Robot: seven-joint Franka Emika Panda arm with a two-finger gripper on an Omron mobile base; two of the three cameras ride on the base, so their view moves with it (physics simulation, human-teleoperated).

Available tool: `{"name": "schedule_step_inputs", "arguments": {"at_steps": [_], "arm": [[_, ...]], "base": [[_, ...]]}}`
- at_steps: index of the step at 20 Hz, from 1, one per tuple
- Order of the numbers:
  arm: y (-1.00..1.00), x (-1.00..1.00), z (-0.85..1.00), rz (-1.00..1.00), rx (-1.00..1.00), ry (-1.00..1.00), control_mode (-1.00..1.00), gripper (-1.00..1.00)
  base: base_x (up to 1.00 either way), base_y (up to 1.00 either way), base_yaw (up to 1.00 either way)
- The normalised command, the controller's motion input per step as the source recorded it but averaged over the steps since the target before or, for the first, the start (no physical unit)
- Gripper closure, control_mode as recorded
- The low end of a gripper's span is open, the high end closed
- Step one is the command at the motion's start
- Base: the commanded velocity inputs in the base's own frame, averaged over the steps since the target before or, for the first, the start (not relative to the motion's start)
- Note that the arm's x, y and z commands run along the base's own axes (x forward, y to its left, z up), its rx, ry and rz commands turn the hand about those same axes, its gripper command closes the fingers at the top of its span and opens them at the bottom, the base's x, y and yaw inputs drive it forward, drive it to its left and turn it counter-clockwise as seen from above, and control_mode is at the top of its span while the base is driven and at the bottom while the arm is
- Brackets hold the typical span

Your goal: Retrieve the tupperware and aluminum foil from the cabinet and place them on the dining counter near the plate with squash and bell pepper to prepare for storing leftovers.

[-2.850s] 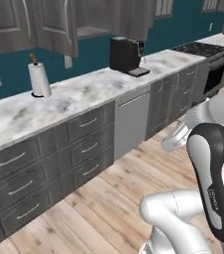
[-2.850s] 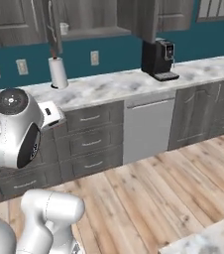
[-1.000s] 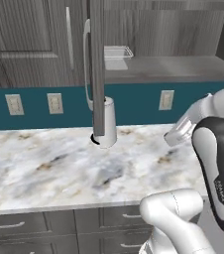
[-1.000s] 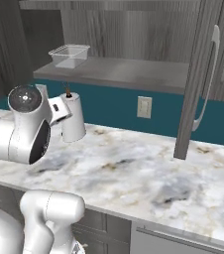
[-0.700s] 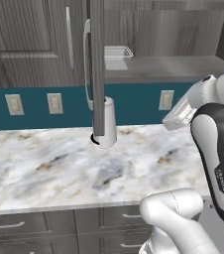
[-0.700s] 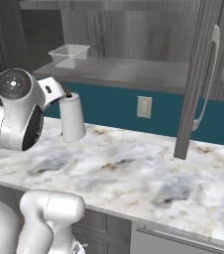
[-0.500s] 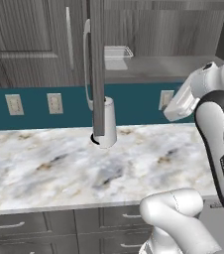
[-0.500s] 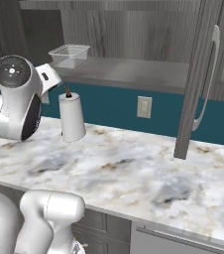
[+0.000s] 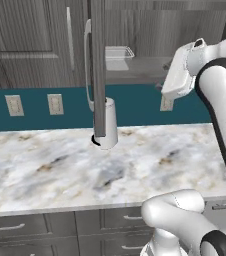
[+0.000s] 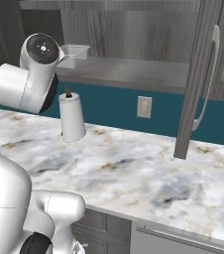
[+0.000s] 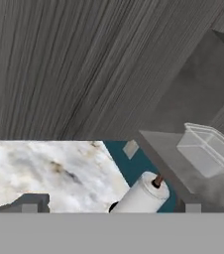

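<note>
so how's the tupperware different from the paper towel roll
The tupperware is a low, see-through rectangular tub; the paper towel roll is a tall, solid white cylinder. The tupperware sits up on the shelf of the open cabinet, while the roll stands upright on the marble counter below it, partly behind the open cabinet door in the left base view. Both are pale and lie to the same side of the cabinet.
</note>
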Motion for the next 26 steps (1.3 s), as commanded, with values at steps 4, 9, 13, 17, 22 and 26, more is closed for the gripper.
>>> {"name": "schedule_step_inputs", "arguments": {"at_steps": [4,9,13,17,22,26], "arm": [[0.00,0.49,0.01,0.09,0.00,-0.14,-1.00,-1.00],[0.08,0.60,0.00,0.00,0.00,-0.06,-1.00,-1.00],[0.12,0.66,0.00,0.00,0.00,0.00,-1.00,-1.00],[0.07,0.69,0.00,0.01,0.00,0.00,-1.00,-1.00],[0.03,0.71,0.00,0.04,0.00,0.00,-1.00,-1.00],[0.06,0.75,0.02,0.04,0.00,0.01,-1.00,-1.00]], "base": [[0.00,0.00,0.00],[0.00,0.00,0.00],[0.00,0.00,0.00],[0.00,0.00,0.00],[0.00,0.00,0.00],[0.00,0.00,0.00]]}}
